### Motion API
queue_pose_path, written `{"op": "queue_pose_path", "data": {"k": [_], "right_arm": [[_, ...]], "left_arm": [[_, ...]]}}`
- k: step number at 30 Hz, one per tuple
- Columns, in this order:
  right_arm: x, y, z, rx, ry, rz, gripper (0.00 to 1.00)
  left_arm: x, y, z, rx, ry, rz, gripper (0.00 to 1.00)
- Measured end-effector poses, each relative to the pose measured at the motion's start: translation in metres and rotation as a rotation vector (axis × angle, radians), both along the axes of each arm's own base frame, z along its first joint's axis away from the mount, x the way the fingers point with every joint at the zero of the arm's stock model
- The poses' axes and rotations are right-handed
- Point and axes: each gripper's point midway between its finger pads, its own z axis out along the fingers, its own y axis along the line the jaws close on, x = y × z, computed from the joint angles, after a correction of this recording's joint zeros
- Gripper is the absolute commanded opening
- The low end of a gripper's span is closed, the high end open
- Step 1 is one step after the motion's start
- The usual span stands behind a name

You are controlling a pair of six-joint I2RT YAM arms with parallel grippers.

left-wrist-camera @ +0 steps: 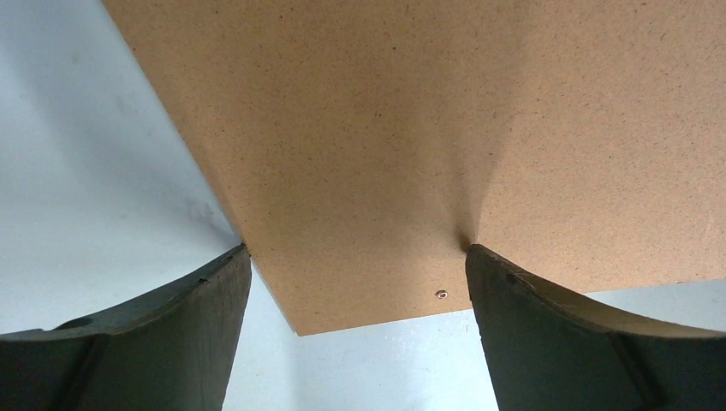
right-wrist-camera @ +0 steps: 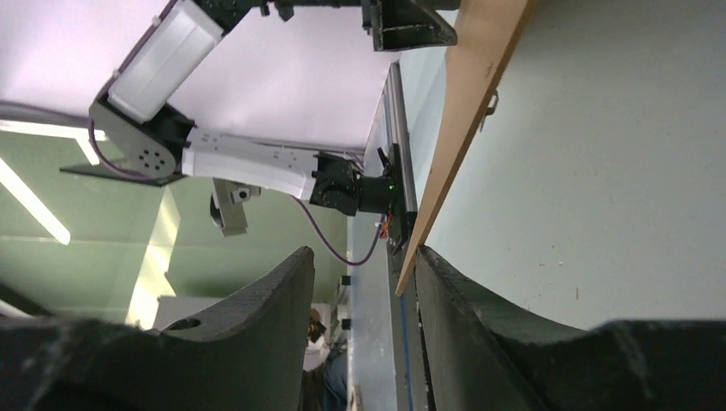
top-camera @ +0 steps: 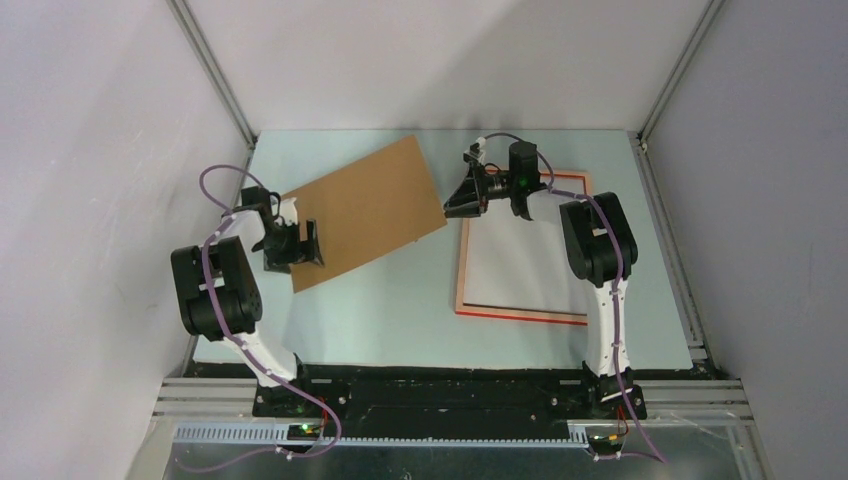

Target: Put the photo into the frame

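Count: you see one frame, one brown backing board and two grippers.
Frame: it lies flat on the table, right of centre, pale orange-wood back up, with red along its near edge. A pale rectangle fills its opening; you cannot tell whether it is the photo.
Right gripper: just beside the frame's far-left corner, its fingers part-spread around the board's right corner, with a gap on one side.
Left gripper: well apart from the frame, spread wide astride the board's near-left corner.

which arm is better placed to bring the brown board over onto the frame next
Right. Its gripper has the backing board's edge between its fingers, at the corner beside the frame. The left gripper is open at the near-left corner.
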Motion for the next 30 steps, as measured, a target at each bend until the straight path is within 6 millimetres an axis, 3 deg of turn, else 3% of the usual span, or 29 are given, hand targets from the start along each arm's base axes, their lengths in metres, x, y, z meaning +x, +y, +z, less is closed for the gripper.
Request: {"op": "queue_pose_path", "data": {"k": [7, 10, 15, 20, 22, 30], "right_arm": [[-0.009, -0.01, 0.007, 0.041, -0.06, 0.07, 0.49], [-0.005, -0.014, -0.002, 0.028, -0.066, 0.052, 0.51], [-0.007, -0.001, -0.037, -0.1, -0.057, 0.001, 0.52], [-0.022, 0.009, -0.06, -0.196, -0.044, 0.004, 0.48], [-0.022, 0.008, -0.065, -0.22, -0.041, -0.006, 0.44], [-0.016, 0.001, -0.075, -0.311, -0.002, -0.068, 0.1]], "left_arm": [[0.0, -0.011, 0.002, -0.033, -0.007, -0.037, 0.93], [-0.001, -0.016, 0.003, -0.039, -0.008, -0.062, 0.93], [-0.003, -0.07, 0.017, -0.214, -0.036, -0.185, 0.93], [-0.008, -0.094, 0.026, -0.303, -0.041, -0.24, 0.93], [-0.009, -0.096, 0.028, -0.316, -0.04, -0.244, 0.93], [-0.01, -0.098, 0.029, -0.325, -0.042, -0.251, 0.96]]}}
